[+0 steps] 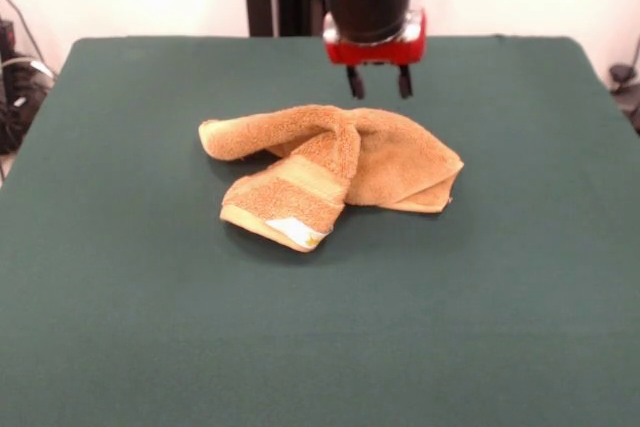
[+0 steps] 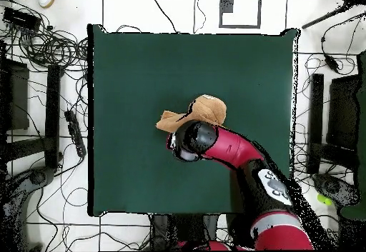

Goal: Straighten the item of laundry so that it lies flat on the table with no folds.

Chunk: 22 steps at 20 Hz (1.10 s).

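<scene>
Front view shows the pincer (image 1: 379,81) hanging clear above the surface (image 1: 120,297), its two short dark fingers (image 1: 354,82) pointing down with a gap between them and nothing held, so it is open and empty. The item of laundry (image 1: 330,169) lies crumpled near the middle of the surface, just in front of and below the pincer, not touching it. Its bulk runs crosswise in this view: one rolled end reaches out to the picture's left, a broader lobe spreads to the right, and a folded flap hangs forward toward the camera, showing the paler stripe (image 1: 300,182) and a small white tag (image 1: 295,231) at its lower corner. The raised ridge where these folds meet sits almost directly under the fingers, slightly to their left. Overhead, the arm's head (image 2: 193,140) covers a small part of the cloth; the rest shows beyond it, on the side away from the robot's base, with a narrow tongue running off to the picture's left. Judging from this, the move turns on that offset: the cloth lies a little outward from the pincer, long axis across the reach, so a short drop onto the ridge or the forward flap, then a pull along that flap's direction, looks the likeliest way to open the folds.
</scene>
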### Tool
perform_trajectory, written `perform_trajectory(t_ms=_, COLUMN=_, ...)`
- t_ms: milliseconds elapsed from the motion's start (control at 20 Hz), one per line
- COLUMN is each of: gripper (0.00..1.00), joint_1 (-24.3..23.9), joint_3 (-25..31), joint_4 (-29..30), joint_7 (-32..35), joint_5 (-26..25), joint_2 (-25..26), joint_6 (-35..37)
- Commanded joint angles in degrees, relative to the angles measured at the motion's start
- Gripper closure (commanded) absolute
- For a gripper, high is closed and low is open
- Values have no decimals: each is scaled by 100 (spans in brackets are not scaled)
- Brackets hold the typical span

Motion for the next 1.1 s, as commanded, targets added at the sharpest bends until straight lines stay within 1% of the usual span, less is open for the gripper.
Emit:
perform_trajectory(t_ms=50, gripper=0, joint_1=194, joint_3=26, joint_4=-1217, joint_7=1168, joint_5=239, joint_2=1013, joint_6=-200)
perform_trajectory(t_ms=350, gripper=0, joint_1=172, joint_3=9, joint_4=-1870, joint_7=1102, joint_5=259, joint_2=1428, joint_6=0)
perform_trajectory(t_ms=500, gripper=0, joint_1=123, joint_3=43, joint_4=-1992, joint_7=1100, joint_5=282, joint_2=1582, joint_6=-79)
perform_trajectory(t_ms=700, gripper=0, joint_1=96, joint_3=90, joint_4=-1790, joint_7=1172, joint_5=295, joint_2=1533, joint_6=-402)
perform_trajectory(t_ms=750, gripper=0, joint_1=104, joint_3=87, joint_4=-1761, joint_7=1228, joint_5=346, joint_2=1470, joint_6=-298)
perform_trajectory(t_ms=900, gripper=0, joint_1=232, joint_3=-51, joint_4=-1907, joint_7=1352, joint_5=396, joint_2=1268, joint_6=365)
perform_trajectory(t_ms=1000, gripper=0, joint_1=204, joint_3=-17, joint_4=-1923, joint_7=1339, joint_5=451, joint_2=1211, joint_6=648)
perform_trajectory(t_ms=1100, gripper=0, joint_1=134, joint_3=43, joint_4=-1852, joint_7=1300, joint_5=492, joint_2=1190, joint_6=598)
